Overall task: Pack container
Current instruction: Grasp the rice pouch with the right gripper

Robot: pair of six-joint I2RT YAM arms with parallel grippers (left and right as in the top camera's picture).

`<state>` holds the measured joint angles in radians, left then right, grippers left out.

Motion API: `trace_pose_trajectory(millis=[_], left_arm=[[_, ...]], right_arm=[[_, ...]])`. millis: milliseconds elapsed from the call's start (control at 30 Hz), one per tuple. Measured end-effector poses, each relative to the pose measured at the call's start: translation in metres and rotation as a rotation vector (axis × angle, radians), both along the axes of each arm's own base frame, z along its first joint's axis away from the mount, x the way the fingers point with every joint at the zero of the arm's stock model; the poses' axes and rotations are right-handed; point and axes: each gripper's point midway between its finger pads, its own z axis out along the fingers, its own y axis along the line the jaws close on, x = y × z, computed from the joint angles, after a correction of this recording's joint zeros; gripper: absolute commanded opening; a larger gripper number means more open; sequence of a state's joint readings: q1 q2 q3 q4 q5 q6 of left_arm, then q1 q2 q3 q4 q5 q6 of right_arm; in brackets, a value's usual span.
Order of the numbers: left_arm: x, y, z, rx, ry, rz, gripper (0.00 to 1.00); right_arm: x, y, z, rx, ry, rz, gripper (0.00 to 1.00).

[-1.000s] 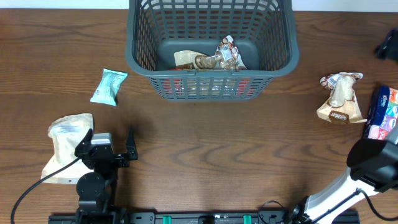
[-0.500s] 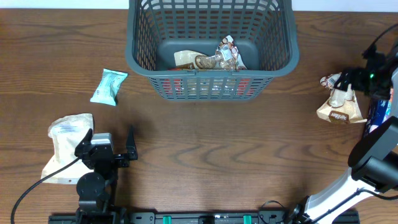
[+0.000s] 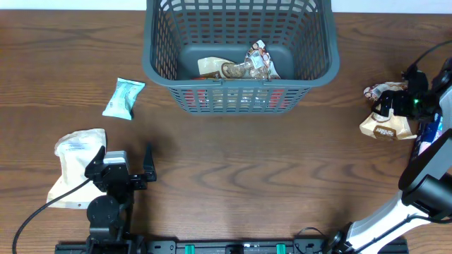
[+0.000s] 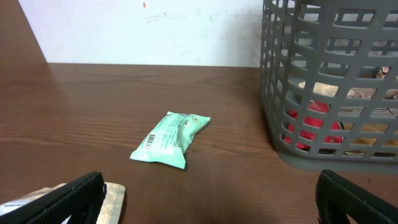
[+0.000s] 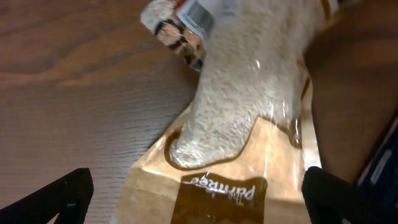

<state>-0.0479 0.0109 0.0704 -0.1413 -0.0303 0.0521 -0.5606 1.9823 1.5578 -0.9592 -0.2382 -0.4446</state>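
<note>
Under right end effector (image 5: 199, 199), wrist cam alone shows grain in bag (image 5: 242, 106).

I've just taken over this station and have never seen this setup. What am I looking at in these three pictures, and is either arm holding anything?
Two robot arms sit at a wooden table, each ending in a two-finger gripper. The wide picture looks straight down; the other two come from wrist cameras, so the dark shapes in their bottom corners are fingers. The grey basket holds a few snack packets. On the table lie a teal packet, a pale pouch beside the left gripper, and a brown pouch. Both grippers are open and hold nothing; the right gripper hovers over the brown pouch.
</note>
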Motion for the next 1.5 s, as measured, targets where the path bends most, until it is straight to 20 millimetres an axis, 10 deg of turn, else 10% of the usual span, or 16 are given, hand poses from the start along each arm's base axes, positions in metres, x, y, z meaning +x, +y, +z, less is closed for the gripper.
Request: trace_pose_trajectory(millis=[567, 1200, 1500], left_arm=[[0.0, 0.0, 0.0, 0.0, 0.0, 0.0, 0.99], [0.0, 0.0, 0.0, 0.0, 0.0, 0.0, 0.99], [0.0, 0.0, 0.0, 0.0, 0.0, 0.0, 0.99]], right_arm=[[0.01, -0.035, -0.002, -0.152, -0.011, -0.108, 0.99], [0.034, -0.011, -0.066, -0.117, 0.052, -0.086, 0.99], [0.037, 0.001, -0.066, -0.06, 0.036, -0.078, 0.52]])
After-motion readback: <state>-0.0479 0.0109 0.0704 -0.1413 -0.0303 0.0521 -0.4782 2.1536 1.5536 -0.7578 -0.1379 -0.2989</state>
